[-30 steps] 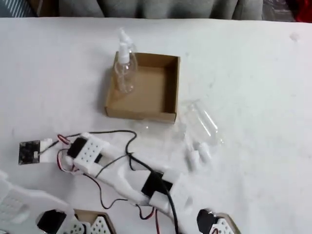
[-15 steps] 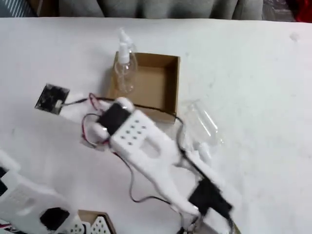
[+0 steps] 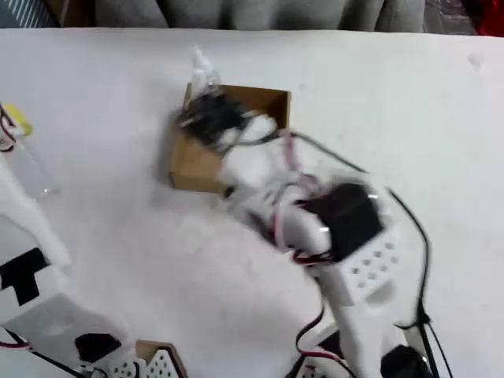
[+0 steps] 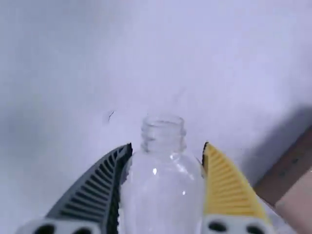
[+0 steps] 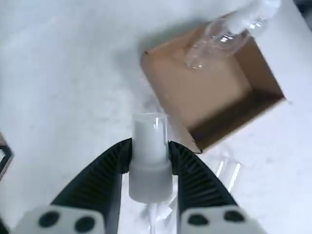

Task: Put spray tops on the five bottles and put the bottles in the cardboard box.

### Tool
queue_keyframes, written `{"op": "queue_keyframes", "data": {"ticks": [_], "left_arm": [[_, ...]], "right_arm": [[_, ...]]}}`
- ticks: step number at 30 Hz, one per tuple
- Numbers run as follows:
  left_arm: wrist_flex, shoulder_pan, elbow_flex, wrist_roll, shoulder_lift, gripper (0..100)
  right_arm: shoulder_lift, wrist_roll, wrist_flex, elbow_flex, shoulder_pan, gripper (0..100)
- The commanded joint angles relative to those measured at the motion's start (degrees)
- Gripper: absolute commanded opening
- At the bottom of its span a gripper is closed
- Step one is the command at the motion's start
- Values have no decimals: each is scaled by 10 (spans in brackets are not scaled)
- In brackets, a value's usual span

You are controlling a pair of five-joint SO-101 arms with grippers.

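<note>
At nine o'clock the left gripper (image 4: 165,146) grasps a bottle (image 4: 163,195), its neck pointing outward. The right gripper (image 5: 150,144) clenches a spray top (image 5: 150,168) lengthwise near the twelve-o'clock cardboard box (image 5: 214,92).

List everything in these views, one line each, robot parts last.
cardboard box: one, brown, open, mid-table.
capped bottles: two, clear with white spray tops, in a corner of the box.
capless bottle: one, clear, neck open, held in the left gripper.
spray top: one, white, held in the right gripper, near the box.
clear item: one, on the table beside the box; perhaps another bottle, cannot tell.
table: one, white, under everything.
left gripper: one, with a grey finger and a yellow one, shut on the capless bottle.
right gripper: one, with black fingers, shut on the spray top.
</note>
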Motion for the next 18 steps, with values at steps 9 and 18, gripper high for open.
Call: {"op": "queue_keyframes", "data": {"ticks": [9, 18], "left_arm": [[-115, 152, 287, -7, -258, 20], [-321, 264, 607, -7, -483, 20]], "right_arm": [[-80, -18, -9, 112, 152, 16], [-88, -53, -67, 140, 154, 16]]}}
